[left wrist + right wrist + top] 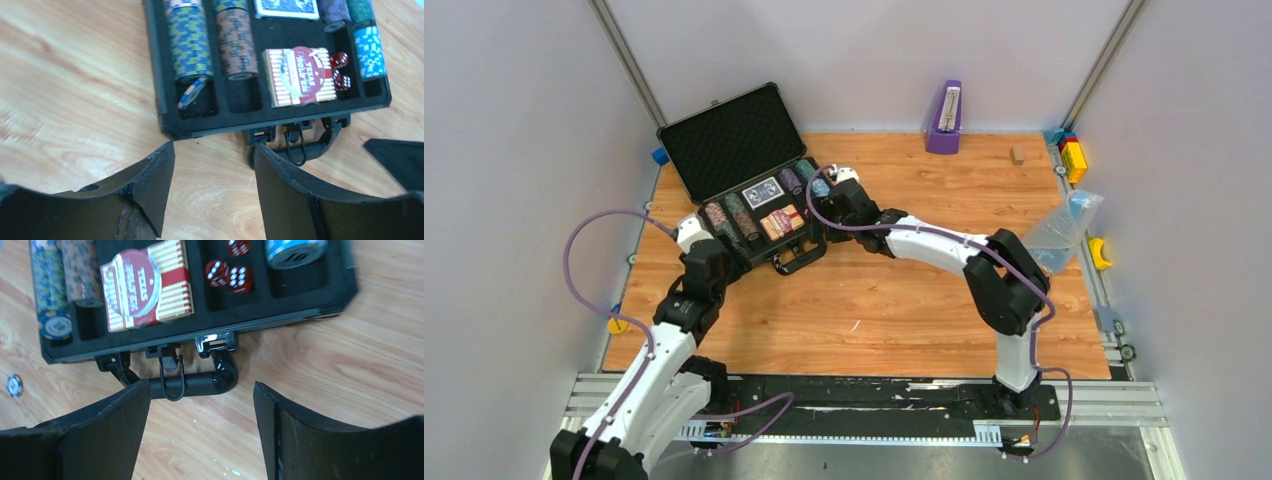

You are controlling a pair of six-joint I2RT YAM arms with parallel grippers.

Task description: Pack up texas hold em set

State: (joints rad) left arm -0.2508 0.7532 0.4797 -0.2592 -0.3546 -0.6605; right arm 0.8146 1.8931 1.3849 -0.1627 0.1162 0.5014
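The dark briefcase lies open at the back left, its lid up. Its foam tray holds striped chip rolls, a red card deck with a round button on top, red dice and a blue roll. One chip leans tilted in the left slot. My left gripper hangs open over bare table at the case's front left corner. In front of the black handle, my right gripper is open and holds nothing. A loose chip lies on the wood.
A purple metronome stands at the back wall. A small wooden block and coloured toy blocks sit at the back right. A clear plastic bag lies at the right edge.
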